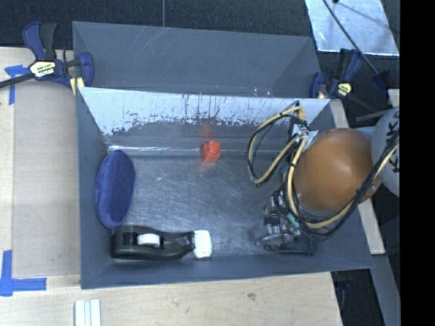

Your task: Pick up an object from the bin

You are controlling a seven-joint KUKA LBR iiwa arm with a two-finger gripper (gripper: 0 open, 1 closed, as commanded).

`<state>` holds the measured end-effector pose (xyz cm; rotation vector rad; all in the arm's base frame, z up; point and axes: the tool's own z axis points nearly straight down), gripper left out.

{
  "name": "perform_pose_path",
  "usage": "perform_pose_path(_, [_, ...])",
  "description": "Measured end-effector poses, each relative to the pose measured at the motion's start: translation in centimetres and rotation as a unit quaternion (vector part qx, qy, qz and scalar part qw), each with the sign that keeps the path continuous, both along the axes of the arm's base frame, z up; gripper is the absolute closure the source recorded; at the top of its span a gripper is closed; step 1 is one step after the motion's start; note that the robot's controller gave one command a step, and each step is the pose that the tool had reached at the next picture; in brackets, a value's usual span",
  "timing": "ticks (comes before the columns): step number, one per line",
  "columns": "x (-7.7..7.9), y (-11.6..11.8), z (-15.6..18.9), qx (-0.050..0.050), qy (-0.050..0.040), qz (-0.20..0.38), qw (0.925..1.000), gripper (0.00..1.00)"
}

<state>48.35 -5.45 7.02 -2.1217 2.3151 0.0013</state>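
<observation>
Pincer [280, 235] hung low in the right front corner of the grey metal bin [190, 60]; spread or pressed together, you could not tell. Nearest lay the black plastic tape dispenser [160, 244], along the front wall. It looked stiff, light and smooth, so you should take it across its narrow body. The small orange-red piece [210, 150] and the blue soft oval pad [114, 187] were farther away.

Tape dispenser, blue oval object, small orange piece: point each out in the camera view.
tape dispenser [173, 245], camera view, on its black body.
blue oval object [114, 187], camera view, centre of its top.
small orange piece [210, 149], camera view, its middle.
</observation>
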Motion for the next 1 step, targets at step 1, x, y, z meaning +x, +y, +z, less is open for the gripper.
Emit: perform_pose_path(1, [0.35,-1.59,9.84,-0.001,-0.0032,0.085,0.9964,1.0])
